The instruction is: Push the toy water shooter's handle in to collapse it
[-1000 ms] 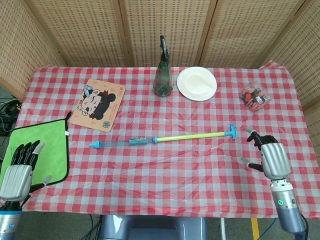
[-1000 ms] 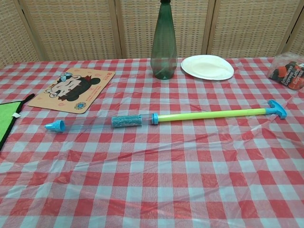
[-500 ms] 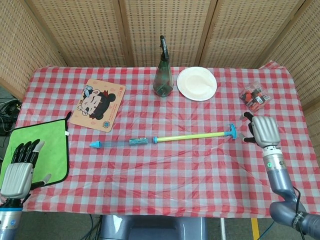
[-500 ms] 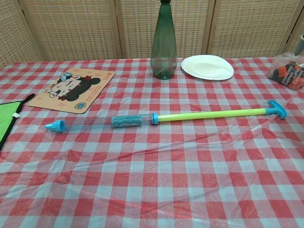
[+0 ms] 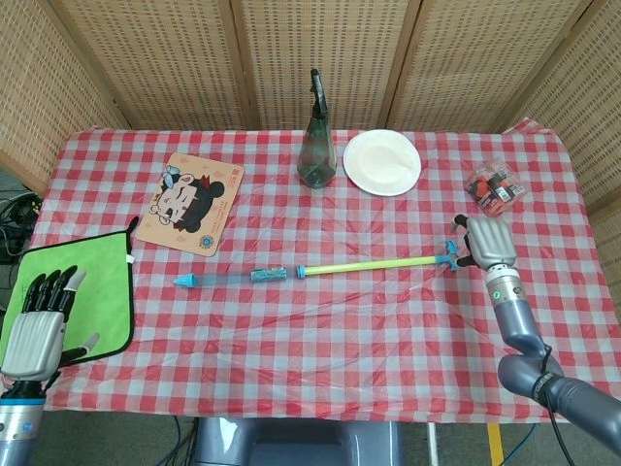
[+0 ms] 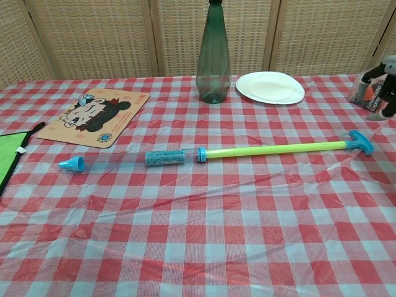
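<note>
The toy water shooter (image 5: 320,268) lies fully extended on the checked cloth in front of the green bottle (image 5: 316,146): a clear barrel, a blue nozzle, a yellow-green rod and a blue T-handle (image 6: 360,142). Only the head view shows the left hand (image 5: 39,325), fingers apart and empty, above the green towel (image 5: 73,291). The right hand (image 5: 487,241) is just beside the handle, fingers apart, holding nothing.

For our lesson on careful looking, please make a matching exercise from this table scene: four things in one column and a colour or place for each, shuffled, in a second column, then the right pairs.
Things:
1. green bottle
2. cartoon mat
3. toy water shooter's handle
4. green cloth

Places:
A. at the table's left edge, by the left hand
B. just left of the white plate
C. blue, close beside the right hand
D. between the green cloth and the bottle

Pairs: 1-B, 2-D, 3-C, 4-A
</note>
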`<act>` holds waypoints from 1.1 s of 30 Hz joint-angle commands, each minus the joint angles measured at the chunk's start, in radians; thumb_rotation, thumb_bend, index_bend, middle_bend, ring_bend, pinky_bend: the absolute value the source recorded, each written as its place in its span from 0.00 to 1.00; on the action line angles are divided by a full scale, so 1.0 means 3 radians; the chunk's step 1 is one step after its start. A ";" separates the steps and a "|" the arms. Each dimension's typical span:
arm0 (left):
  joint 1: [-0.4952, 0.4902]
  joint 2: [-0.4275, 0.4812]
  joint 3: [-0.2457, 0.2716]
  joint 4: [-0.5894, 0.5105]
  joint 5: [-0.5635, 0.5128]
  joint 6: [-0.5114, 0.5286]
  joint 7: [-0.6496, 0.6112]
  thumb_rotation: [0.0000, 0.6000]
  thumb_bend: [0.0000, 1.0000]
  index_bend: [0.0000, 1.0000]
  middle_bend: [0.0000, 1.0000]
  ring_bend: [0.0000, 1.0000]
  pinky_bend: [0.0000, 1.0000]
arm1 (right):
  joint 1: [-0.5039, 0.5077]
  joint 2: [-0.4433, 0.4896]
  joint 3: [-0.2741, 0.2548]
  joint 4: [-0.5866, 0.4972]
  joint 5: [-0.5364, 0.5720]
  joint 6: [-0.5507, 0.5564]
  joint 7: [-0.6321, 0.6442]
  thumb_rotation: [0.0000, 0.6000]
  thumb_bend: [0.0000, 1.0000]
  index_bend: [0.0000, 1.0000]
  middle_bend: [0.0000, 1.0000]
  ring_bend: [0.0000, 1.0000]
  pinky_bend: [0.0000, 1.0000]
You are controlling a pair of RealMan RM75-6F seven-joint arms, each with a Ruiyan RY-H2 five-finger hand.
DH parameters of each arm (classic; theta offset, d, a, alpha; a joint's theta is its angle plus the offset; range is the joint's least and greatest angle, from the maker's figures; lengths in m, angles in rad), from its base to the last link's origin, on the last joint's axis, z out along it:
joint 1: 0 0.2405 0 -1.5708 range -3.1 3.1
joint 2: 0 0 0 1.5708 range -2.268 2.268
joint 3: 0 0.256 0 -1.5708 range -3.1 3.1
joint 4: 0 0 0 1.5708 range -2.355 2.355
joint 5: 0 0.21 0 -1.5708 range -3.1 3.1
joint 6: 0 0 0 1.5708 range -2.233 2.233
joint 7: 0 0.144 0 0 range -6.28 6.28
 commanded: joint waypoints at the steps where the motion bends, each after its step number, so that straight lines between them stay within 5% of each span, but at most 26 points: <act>1: 0.0002 0.0007 -0.0004 -0.0001 -0.0003 -0.0001 -0.0004 1.00 0.19 0.00 0.00 0.00 0.00 | 0.0055 -0.0151 -0.0054 0.0218 0.0025 -0.0103 0.0065 1.00 0.42 0.49 1.00 0.98 0.65; 16: 0.0006 0.0029 -0.0016 -0.0023 -0.0029 -0.0032 0.0004 1.00 0.19 0.00 0.00 0.00 0.00 | 0.0144 -0.0549 -0.0182 0.0870 -0.0112 -0.0332 0.0350 1.00 0.45 0.52 1.00 0.98 0.65; 33: -0.0026 0.0022 -0.0033 -0.0012 -0.0103 -0.0138 0.0015 1.00 0.19 0.00 0.00 0.00 0.00 | 0.0245 -0.0754 -0.0214 0.1220 -0.0188 -0.0504 0.0441 1.00 0.48 0.50 1.00 0.98 0.65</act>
